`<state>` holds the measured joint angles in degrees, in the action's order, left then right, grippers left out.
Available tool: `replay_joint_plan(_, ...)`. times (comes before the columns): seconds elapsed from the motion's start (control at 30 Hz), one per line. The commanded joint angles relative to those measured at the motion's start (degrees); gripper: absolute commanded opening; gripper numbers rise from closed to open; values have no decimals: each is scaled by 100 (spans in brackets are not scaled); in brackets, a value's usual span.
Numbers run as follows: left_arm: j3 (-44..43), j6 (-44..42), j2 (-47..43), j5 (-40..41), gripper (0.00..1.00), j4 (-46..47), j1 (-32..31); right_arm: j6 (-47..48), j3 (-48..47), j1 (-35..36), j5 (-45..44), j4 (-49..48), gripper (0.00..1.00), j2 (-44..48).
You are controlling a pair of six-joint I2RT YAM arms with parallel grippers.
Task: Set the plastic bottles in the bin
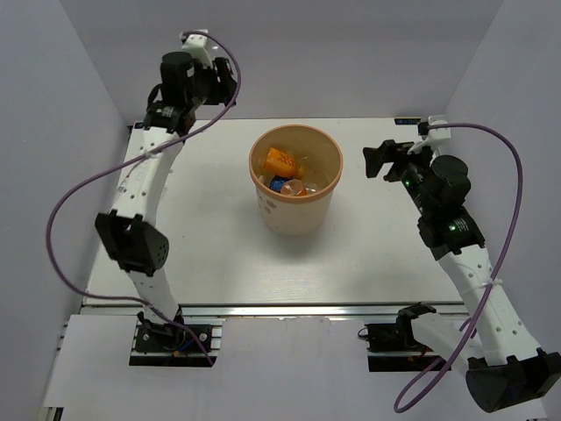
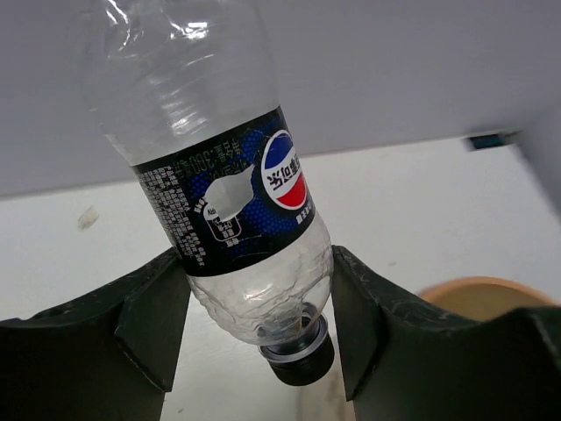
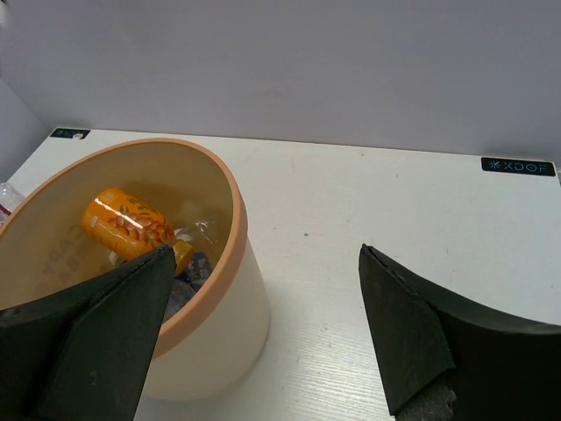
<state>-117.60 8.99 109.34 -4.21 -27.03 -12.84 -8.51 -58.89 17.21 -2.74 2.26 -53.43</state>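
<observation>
My left gripper [image 2: 259,263] is shut on a clear plastic bottle [image 2: 219,175] with a dark blue label. Its fingers press both sides of the shoulder, and the black cap [image 2: 298,355] points down. In the top view this gripper [image 1: 219,81] is raised at the far left corner, left of the bin [image 1: 294,215]. The beige bin holds a stubby orange bottle [image 1: 280,160] and other bottles [image 1: 289,185]. The right wrist view shows the orange bottle [image 3: 127,224] inside the bin [image 3: 228,324]. My right gripper [image 3: 265,263] [image 1: 379,160] is open and empty, just right of the bin.
The bin's tan rim [image 2: 478,294] shows low at the right of the left wrist view. A pale grey wall closes the table's far side. A small black sticker [image 3: 519,166] marks the far right corner of the white table [image 1: 210,246].
</observation>
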Motion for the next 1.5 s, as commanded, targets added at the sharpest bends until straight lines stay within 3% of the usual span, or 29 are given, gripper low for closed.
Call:
replay_joint_plan(0.0, 386, 506, -641, -1387, 35, 442, -43, -168, 158, -43, -121, -332, 89, 175)
replay_joint_plan(0.07, 666, 542, -922, -2272, 37, 584, -122, -220, 246, -51, -130, -332, 89, 263)
replay_joint_plan(0.13, 887, 542, -1194, -2575, 37, 725, -305, -265, 387, -51, -139, -340, 89, 368)
replay_joint_plan(0.37, 2012, 182, -1863, -2410, 53, 927, -1158, -379, 739, -78, -376, -358, 89, 676)
replay_joint_plan(0.47, 2145, 129, -1977, -2146, 81, 787, -1352, -414, 616, -104, -692, -9, 89, 641)
replay_joint_plan(0.5, 2162, 146, -2004, -1998, 98, 778, -1379, -414, 555, -104, -797, 133, 89, 632)
replay_joint_plan(0.8, 1925, 94, -2171, -1049, 98, 111, -1379, -397, 563, -139, -903, 125, 89, 588)
replay_joint_plan(0.93, 1925, 164, -2373, 547, 98, -284, -1370, -484, 441, -262, -982, 291, 89, 334)
replay_joint_plan(1.0, 2065, 42, -2487, 964, 98, -373, -1257, -598, 344, -499, -991, 485, 90, 176)
replay_joint_plan(1.03, 2292, 41, -2522, 1140, 98, -330, -1134, -677, 326, -604, -948, 538, 90, 53)
replay_joint_plan(1.17, 2539, 514, -2435, 1010, 98, -549, 514, -879, 431, -1262, -46, 223, 89, -88)
replay_joint_plan(1.47, 4164, 32, -2470, 1766, 98, 153, 1915, -959, 45, -1868, 863, 213, 89, -809)
